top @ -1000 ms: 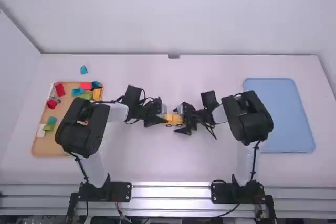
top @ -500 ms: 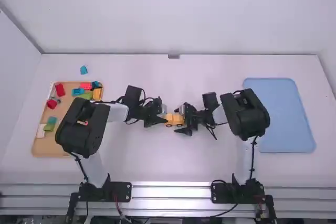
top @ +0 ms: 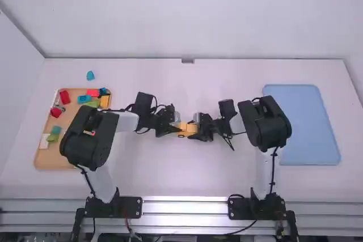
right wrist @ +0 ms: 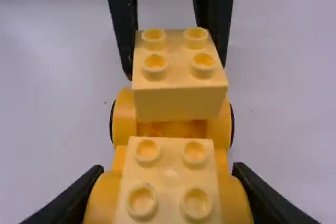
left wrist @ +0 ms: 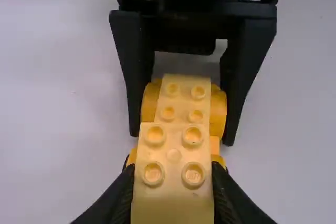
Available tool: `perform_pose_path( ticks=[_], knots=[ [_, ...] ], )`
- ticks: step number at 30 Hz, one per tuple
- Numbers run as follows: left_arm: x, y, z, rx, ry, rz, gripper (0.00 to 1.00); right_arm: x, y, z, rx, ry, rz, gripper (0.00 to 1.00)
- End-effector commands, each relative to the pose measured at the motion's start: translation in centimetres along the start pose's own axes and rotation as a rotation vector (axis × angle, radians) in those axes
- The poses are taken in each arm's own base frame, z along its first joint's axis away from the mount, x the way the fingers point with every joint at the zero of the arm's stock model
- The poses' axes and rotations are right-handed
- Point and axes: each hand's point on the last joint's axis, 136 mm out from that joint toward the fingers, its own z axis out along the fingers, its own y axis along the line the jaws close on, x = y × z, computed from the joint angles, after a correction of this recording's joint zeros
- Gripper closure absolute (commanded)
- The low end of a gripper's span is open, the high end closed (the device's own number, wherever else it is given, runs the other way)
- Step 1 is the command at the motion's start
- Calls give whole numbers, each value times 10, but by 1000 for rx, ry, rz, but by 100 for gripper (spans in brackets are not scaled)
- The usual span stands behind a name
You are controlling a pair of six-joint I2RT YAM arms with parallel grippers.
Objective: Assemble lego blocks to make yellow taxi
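Watching from my station, I have one white table (top: 170, 177) and two arms, the left arm (top: 93, 134) leaning partly over one tan tray (top: 50, 160), the right arm (top: 266, 126) working left of one blue tray (top: 306, 123). My two grippers face each other near the table's middle, one at each end of the single yellow taxi (top: 182, 132). I have the left gripper (top: 176, 126) clamped on the taxi's raised block (right wrist: 178, 103), and the right gripper (top: 196, 127) clamped on the other end, one finger on each side of the low block (right wrist: 168, 174). Two black wheel edges (right wrist: 232, 124) peek out beside the raised block. In the tan tray I count at least three red pieces (top: 65, 97), two green pieces (top: 53, 138), one yellow piece (top: 105, 102) and one white piece (top: 44, 141); the arm hides some of it. One blue piece (top: 90, 75) lies on the table beyond that tray. Smallest are the studs (right wrist: 155, 64), four on each of the two yellow blocks.
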Motion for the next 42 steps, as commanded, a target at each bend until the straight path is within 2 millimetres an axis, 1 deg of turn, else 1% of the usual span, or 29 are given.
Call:
perform_pose_path(
  ticks=[1, 6, 14, 16, 19, 25, 30, 31, 33, 36, 42],
  knots=[
    [5, -7, 6, 27, -2, -18, 94, 1, -1, 1, -5, -1, 10, 56],
    [7, -9, 8, 42, -15, -24, 94, 2, 0, 2, -9, 2, 14, 55],
    [7, -11, 9, 49, -15, -19, 96, 5, 6, 1, -28, 10, 1, 55],
    [5, -15, 13, 61, -11, -16, 98, 5, 6, 1, -28, 10, 0, 55],
    [3, -20, 16, 76, -9, -8, 98, 5, 6, 1, -28, 10, 0, 55],
    [11, -22, 25, 60, 67, 9, 98, 5, 7, 2, -30, 10, 0, 56],
    [13, -21, 25, 54, 80, 9, 98, 5, 7, 2, -30, 10, 1, 56],
    [13, -21, 25, 52, 82, 11, 97, 6, 7, 1, -29, 11, 2, 57],
    [16, -16, 24, 30, 96, 13, 98, 6, 8, 1, -32, 13, 7, 57],
    [13, -14, 24, 27, 81, 26, 98, 9, 12, 1, -46, 23, -10, 58],
    [12, -13, 25, 28, 89, 26, 98, 9, 12, 1, -45, 20, -4, 59]
  ],
)
